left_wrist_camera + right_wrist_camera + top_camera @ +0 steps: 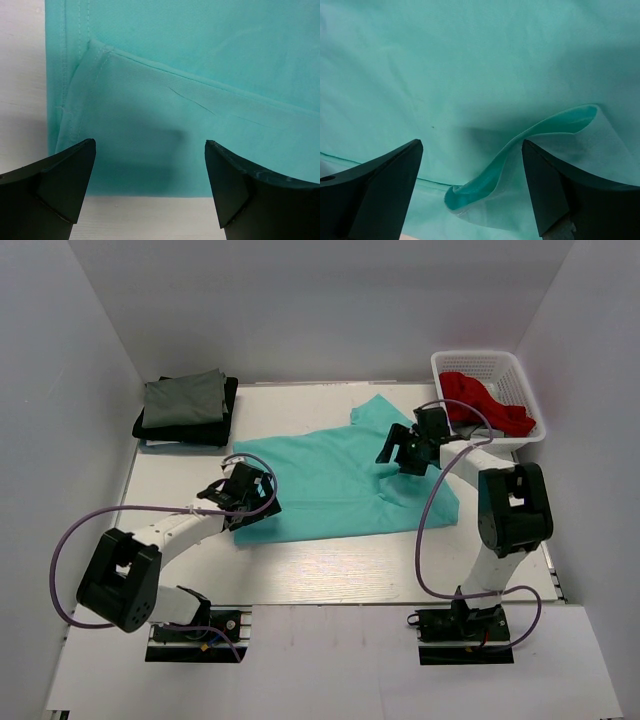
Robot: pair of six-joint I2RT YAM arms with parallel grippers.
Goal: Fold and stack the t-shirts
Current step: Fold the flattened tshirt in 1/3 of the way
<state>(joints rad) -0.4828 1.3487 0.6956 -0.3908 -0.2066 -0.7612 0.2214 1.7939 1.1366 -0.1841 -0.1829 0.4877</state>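
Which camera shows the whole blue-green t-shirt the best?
The top external view: the teal t-shirt shows nearly whole there, spread out. The left wrist view shows just a stitched corner of it; the right wrist view shows just a close patch with a curled-up fold.

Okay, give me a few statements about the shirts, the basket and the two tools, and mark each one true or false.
1. The teal t-shirt lies spread on the table. True.
2. The left tool is shut on the teal shirt's hem. False: its jaws stand open over the cloth and grip nothing.
3. A red t-shirt sits in the white basket. True.
4. The grey-green t-shirt lies under the black t-shirt. False: the grey-green one is on top.
5. The right tool hangs over the basket. False: it is over the teal shirt, open, with a raised fold of cloth below its jaws.
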